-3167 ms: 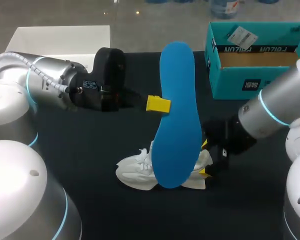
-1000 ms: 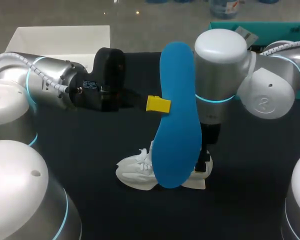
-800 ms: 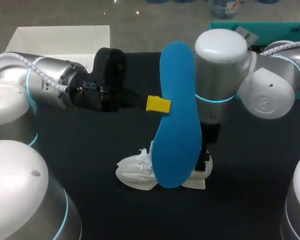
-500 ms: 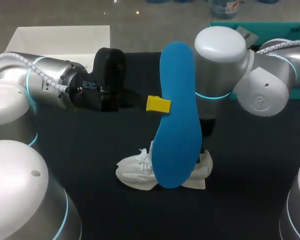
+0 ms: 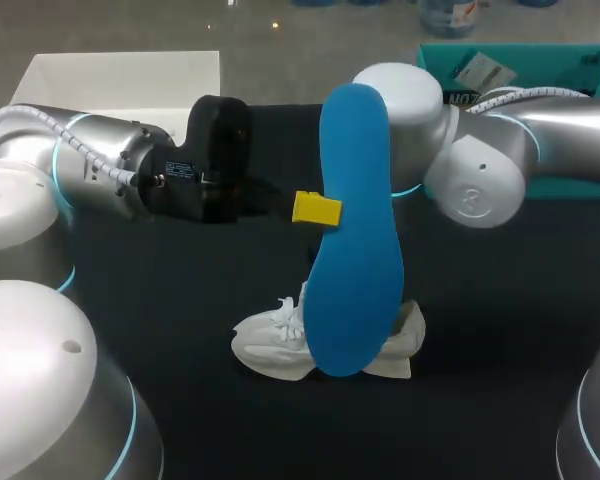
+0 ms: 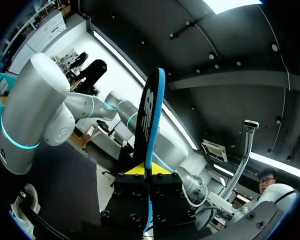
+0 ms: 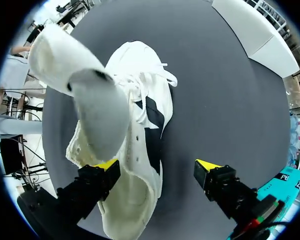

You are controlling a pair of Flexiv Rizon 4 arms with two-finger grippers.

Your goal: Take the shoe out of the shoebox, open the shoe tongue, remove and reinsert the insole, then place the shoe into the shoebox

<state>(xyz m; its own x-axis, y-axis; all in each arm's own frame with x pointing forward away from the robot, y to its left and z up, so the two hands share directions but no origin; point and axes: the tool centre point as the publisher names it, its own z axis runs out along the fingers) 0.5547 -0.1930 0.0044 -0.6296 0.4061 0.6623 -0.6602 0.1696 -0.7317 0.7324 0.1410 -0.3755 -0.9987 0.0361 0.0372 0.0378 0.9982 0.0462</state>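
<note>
Where clamped by the left gripper [image 5: 316, 208], the insole [image 5: 355, 230] is held upright. The right gripper [image 7: 158, 167] is spread above the shoe [image 7: 140, 150].

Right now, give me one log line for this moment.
left hand: shut on blue insole, upright | right hand: open, above white shoe | white shoe: on table, insole out

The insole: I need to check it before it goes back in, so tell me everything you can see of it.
The insole is bright blue on one face, dark on the other, thin and foam-like. It stands roughly upright, pinched at one long edge by the left gripper. The white shoe lies below it; whether they touch is unclear.
</note>
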